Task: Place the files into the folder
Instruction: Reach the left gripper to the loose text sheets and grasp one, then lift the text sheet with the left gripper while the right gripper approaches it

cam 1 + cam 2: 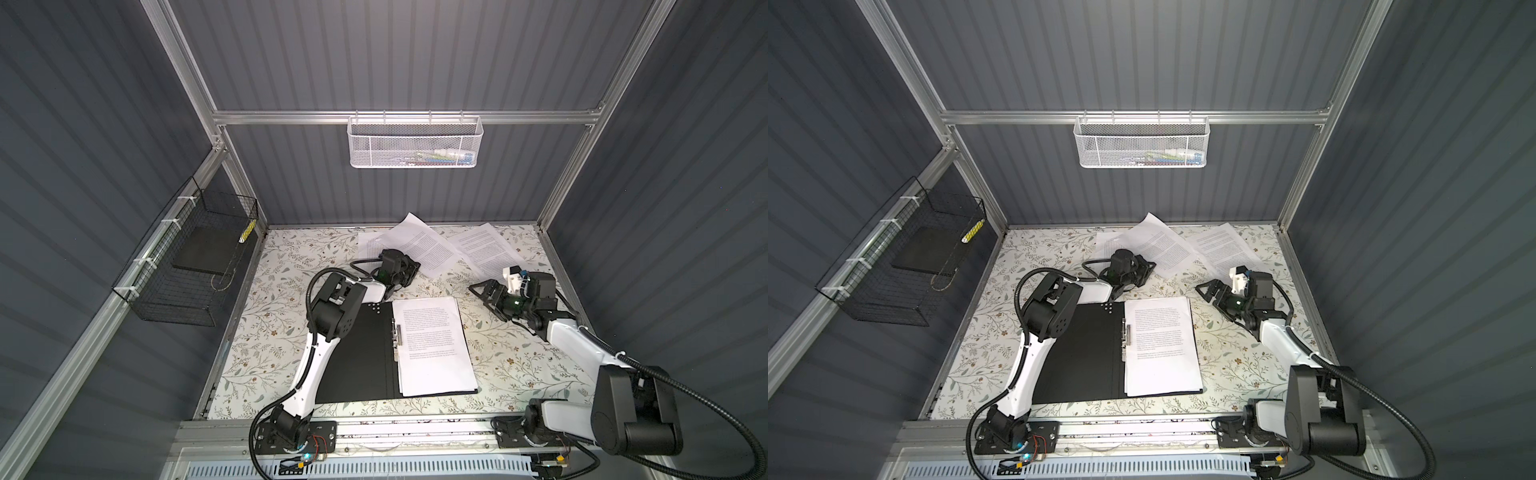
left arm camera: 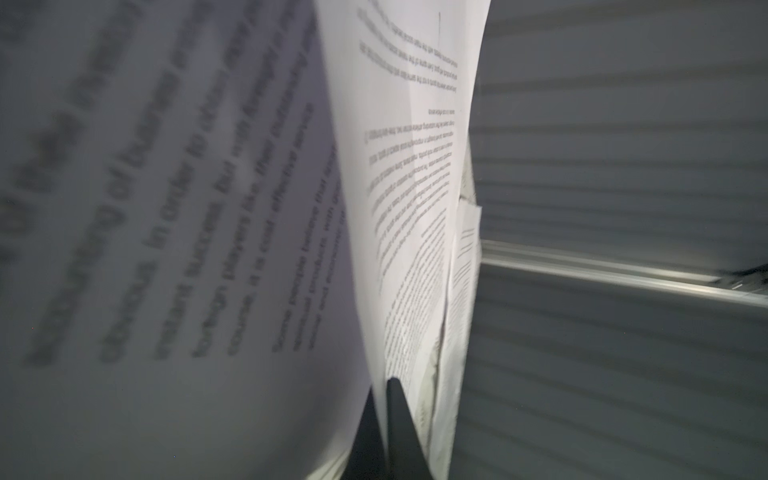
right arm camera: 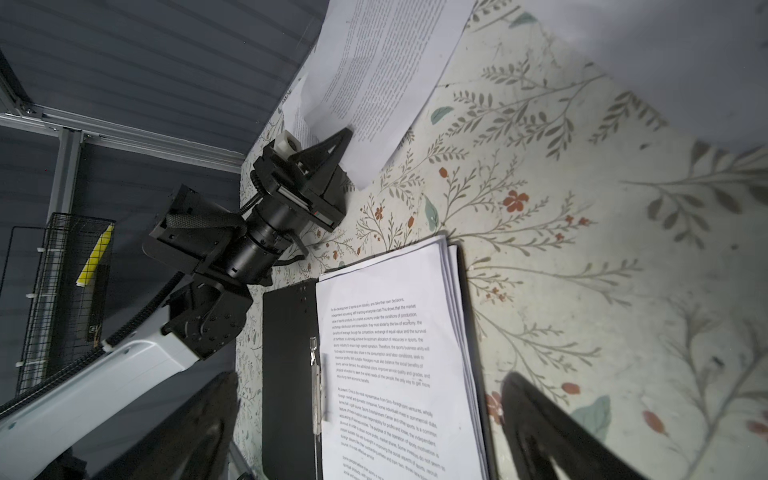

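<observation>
L gripper [image 3: 343, 137] clenched on edge of loose sheet [image 1: 424, 245] at desk [image 1: 291, 266] rear; R gripper [image 1: 484, 300] released, empty. Folder [image 1: 353, 357] lies open w/ stack [image 1: 432, 345] inside. Paper's light, floppy, slippery: pinch near edge, drag low.

Bare tablecloth [image 1: 507, 345] right of folder [image 1: 365, 353], loose sheets [image 1: 428, 249] crowding back wall [image 1: 395, 195]
</observation>
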Motion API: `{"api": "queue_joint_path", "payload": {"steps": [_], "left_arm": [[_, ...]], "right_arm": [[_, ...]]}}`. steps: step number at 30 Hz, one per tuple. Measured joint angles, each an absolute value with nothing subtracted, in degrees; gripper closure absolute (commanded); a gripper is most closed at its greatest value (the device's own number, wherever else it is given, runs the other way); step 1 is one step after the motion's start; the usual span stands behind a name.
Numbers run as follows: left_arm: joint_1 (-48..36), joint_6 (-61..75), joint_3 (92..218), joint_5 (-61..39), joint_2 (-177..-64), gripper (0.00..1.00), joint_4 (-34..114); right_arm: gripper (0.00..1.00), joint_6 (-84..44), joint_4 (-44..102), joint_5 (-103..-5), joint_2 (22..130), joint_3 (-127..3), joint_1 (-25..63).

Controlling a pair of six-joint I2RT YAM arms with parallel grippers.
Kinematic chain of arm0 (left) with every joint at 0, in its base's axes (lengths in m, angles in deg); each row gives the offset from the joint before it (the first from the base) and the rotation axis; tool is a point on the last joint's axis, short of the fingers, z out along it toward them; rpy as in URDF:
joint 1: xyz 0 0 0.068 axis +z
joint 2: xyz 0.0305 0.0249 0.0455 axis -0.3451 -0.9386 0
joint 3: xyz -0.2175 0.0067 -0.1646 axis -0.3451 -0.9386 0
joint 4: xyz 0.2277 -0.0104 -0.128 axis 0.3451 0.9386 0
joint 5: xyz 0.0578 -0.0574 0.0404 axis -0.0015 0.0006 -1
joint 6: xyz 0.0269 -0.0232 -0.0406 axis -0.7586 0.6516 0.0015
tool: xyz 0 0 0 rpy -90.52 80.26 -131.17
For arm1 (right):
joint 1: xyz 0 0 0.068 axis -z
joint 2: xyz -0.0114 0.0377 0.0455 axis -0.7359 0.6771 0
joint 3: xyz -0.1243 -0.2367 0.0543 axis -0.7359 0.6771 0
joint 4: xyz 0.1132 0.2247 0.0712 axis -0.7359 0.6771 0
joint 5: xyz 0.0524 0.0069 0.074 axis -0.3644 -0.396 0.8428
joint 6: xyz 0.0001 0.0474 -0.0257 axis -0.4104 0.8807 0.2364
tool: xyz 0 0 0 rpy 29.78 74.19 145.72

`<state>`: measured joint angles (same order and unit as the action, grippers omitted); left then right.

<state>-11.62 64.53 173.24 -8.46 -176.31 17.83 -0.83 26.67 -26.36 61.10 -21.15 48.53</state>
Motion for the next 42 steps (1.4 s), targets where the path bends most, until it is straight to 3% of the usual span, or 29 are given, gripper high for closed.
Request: {"api": "queue_joint_path", "payload": {"steps": [7, 12, 22, 29, 36, 42], "left_arm": [[-11.4, 40.0, 184.4, -2.7, -164.8, 1.0, 43.7], [-11.1, 29.6, 194.5, 5.3, -159.0, 1.0, 53.6], [-11.0, 16.5, 207.7, 21.8, -161.0, 1.0, 72.4], [-10.9, 12.7, 205.5, 28.4, -160.9, 1.0, 75.4], [-10.9, 14.5, 199.1, 33.2, -160.6, 1.0, 71.3], [-10.9, 17.2, 194.3, 35.9, -157.8, 1.0, 66.6]], "right_arm": [[0.01, -0.3, 20.1, -27.9, 61.9, -21.3, 49.5], [0.01, 2.7, 11.9, -26.1, 65.8, -21.2, 51.2], [0.01, 13.0, -5.7, -20.2, 70.9, -19.9, 58.1], [0.01, 17.6, -15.9, -16.2, 71.6, -19.6, 58.8], [0.01, 25.5, -30.9, -12.0, 81.2, -19.7, 58.8], [0.13, 30.5, -37.1, -10.2, 85.5, -21.4, 58.0]]}}
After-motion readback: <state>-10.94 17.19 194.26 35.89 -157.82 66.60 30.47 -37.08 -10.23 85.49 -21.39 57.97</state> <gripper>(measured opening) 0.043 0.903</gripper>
